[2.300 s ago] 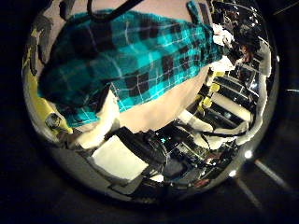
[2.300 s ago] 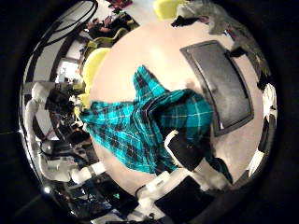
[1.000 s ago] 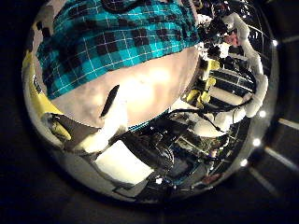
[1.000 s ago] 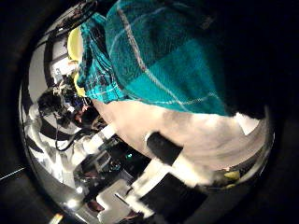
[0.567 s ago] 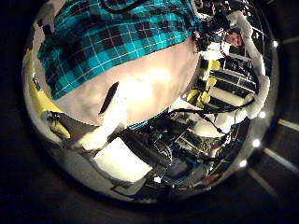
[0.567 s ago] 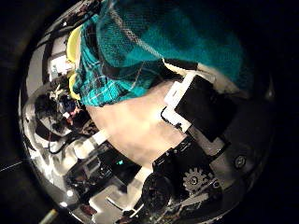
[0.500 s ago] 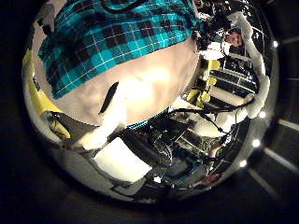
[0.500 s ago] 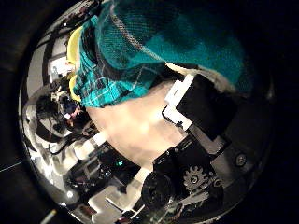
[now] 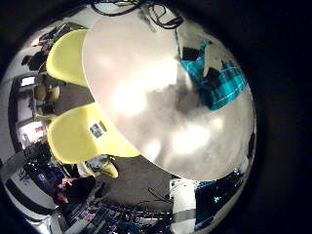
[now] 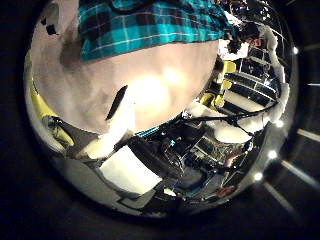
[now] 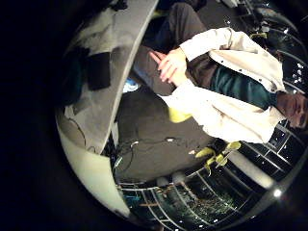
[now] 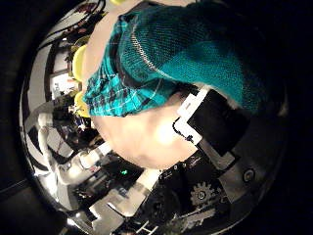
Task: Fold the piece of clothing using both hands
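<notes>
The checked piece of clothing (image 10: 150, 25) lies on the pale table (image 10: 150, 95) in the left thumb side palm view, away from my left hand (image 10: 118, 140), whose finger is relaxed over bare table and holds nothing. In the left little finger side palm view the clothing (image 9: 216, 78) lies bunched near the table's rim. In the right thumb side palm view the clothing (image 12: 171, 54) fills much of the picture, close to the palm, and a finger of my right hand (image 12: 210, 122) is curled against its folded edge.
Two chairs (image 9: 78, 58) stand by the round table (image 9: 136, 68) in the left little finger side palm view. The right little finger side palm view shows the table's edge (image 11: 91, 164) and the floor (image 11: 144, 120) beyond it.
In the left thumb side view the clothing has drawn back, leaving more bare table below the left hand. In the right thumb side view the clothing has bunched close to the palm and a finger has closed against it.
</notes>
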`<action>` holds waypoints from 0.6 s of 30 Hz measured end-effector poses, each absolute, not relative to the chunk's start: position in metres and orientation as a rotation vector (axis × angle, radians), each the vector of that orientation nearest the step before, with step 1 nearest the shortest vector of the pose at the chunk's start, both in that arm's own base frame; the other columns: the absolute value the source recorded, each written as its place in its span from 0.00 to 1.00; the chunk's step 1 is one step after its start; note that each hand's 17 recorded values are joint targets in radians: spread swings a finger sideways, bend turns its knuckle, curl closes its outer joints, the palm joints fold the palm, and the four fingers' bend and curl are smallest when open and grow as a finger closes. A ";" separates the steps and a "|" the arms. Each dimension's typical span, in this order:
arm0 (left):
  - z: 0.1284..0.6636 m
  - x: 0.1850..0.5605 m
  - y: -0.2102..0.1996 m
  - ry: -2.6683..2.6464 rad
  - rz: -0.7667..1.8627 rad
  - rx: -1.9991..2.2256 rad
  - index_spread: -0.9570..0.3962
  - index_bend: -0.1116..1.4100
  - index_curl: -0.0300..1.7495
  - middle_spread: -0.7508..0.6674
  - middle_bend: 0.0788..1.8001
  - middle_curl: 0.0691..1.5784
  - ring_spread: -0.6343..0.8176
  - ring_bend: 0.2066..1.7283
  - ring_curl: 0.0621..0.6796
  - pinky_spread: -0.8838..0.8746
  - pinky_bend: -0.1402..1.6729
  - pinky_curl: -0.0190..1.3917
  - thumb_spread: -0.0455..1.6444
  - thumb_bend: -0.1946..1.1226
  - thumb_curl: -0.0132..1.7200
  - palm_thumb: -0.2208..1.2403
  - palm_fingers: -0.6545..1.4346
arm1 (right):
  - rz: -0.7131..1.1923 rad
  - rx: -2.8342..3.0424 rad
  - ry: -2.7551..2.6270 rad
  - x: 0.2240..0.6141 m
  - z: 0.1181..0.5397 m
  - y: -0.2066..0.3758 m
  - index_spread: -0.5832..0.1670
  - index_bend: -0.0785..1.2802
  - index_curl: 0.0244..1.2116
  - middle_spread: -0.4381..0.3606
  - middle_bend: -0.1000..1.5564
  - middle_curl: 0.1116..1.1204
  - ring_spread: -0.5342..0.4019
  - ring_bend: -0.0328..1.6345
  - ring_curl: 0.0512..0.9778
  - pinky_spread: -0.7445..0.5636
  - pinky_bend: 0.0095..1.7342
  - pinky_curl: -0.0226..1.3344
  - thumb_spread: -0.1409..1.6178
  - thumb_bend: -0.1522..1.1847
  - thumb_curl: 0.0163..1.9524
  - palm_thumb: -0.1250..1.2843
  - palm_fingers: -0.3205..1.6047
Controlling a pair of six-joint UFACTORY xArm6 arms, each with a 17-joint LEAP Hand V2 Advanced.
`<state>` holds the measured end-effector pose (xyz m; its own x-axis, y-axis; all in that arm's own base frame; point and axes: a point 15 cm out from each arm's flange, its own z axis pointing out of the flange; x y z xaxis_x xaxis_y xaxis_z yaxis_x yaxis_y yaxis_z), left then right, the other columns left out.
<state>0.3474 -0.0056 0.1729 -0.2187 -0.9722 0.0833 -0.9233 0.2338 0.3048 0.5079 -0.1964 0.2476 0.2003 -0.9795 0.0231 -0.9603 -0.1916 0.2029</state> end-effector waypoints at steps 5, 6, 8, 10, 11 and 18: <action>0.141 0.347 -0.016 -2.214 -0.281 1.765 0.67 0.19 0.25 0.57 0.07 0.22 0.43 0.37 0.37 0.52 0.31 0.38 0.72 0.14 0.21 0.49 0.43 | -0.106 2.338 -1.854 0.511 0.277 -0.178 0.36 0.87 0.72 0.35 0.88 0.72 0.32 0.90 0.74 0.45 0.75 0.74 0.67 0.13 0.36 0.84 0.66; 0.136 0.347 -0.021 -2.209 -0.284 1.752 0.67 0.19 0.25 0.57 0.07 0.22 0.43 0.37 0.37 0.52 0.31 0.38 0.72 0.14 0.21 0.49 0.43 | -0.093 2.348 -1.847 0.511 0.285 -0.173 0.36 0.87 0.72 0.35 0.88 0.73 0.32 0.90 0.74 0.45 0.75 0.76 0.67 0.13 0.37 0.84 0.66; 0.132 0.349 -0.026 -2.207 -0.285 1.741 0.67 0.19 0.25 0.57 0.07 0.22 0.42 0.37 0.37 0.52 0.31 0.38 0.72 0.13 0.21 0.49 0.43 | -0.064 2.370 -1.834 0.513 0.298 -0.163 0.36 0.87 0.72 0.36 0.88 0.73 0.32 0.90 0.75 0.45 0.75 0.77 0.67 0.12 0.37 0.84 0.66; 0.132 0.352 -0.025 -2.207 -0.280 1.741 0.67 0.19 0.24 0.57 0.07 0.22 0.42 0.37 0.37 0.52 0.31 0.38 0.72 0.13 0.21 0.49 0.43 | -0.028 2.411 -1.808 0.515 0.316 -0.142 0.37 0.88 0.73 0.35 0.88 0.73 0.33 0.90 0.76 0.45 0.74 0.79 0.68 0.11 0.38 0.84 0.66; 0.134 0.353 -0.024 -2.210 -0.275 1.740 0.67 0.19 0.24 0.57 0.07 0.22 0.42 0.37 0.37 0.52 0.31 0.38 0.72 0.13 0.21 0.49 0.43 | -0.015 2.441 -1.792 0.515 0.327 -0.127 0.37 0.88 0.73 0.35 0.89 0.73 0.33 0.90 0.76 0.45 0.74 0.80 0.68 0.11 0.38 0.84 0.66; 0.167 0.351 -0.009 -2.208 -0.242 1.775 0.65 0.17 0.23 0.52 0.08 0.23 0.34 0.41 0.39 0.46 0.34 0.38 0.72 0.13 0.21 0.49 0.50 | 0.063 2.640 -1.588 0.511 0.376 -0.005 0.38 0.88 0.74 0.35 0.89 0.73 0.33 0.89 0.78 0.46 0.72 0.85 0.68 0.11 0.39 0.84 0.66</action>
<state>0.3515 -0.0094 0.1666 -0.1936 -0.9732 0.1239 -0.9232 0.2235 0.3126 0.5112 -0.0046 0.3764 0.4685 -0.8810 0.0656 -0.8835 -0.4675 0.0302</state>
